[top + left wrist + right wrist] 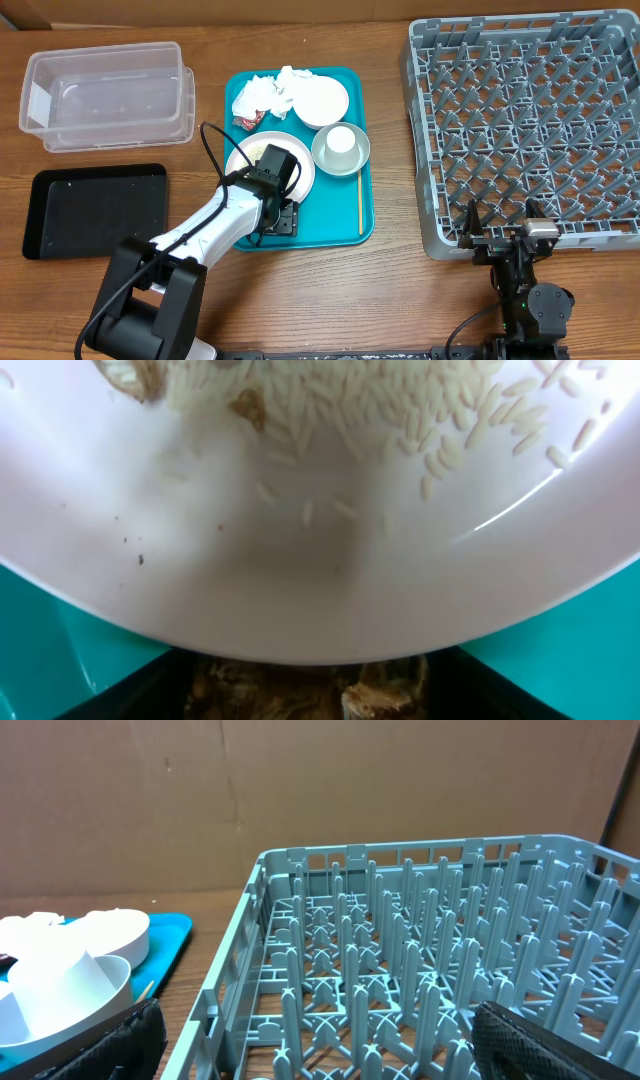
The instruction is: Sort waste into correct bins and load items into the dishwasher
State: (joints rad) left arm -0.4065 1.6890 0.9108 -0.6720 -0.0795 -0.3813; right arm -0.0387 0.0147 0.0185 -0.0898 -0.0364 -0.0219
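- Two arms. The left gripper (283,215) hangs low over the near rim of the white plate (262,160). Its fingers are mostly open; I cannot tell whether they are moving.
- The right gripper (500,234) sits by the near edge of the grey dish rack (520,120), its fingers (110,1045) spread wide and holding nothing.
- One plate on the teal tray (365,225), with rice crumbs (400,410) and two brown lumps (245,405) on it.
- Two bowls: a white bowl (322,100) and a grey bowl (322,150) with one white cup (342,140) inside.
- One wooden stick (360,205), one red-brown wrapper (245,122) and two napkin clumps (268,90), all on the tray.
- Two bins to the left: a clear tub (105,95) and a black tray (95,210).
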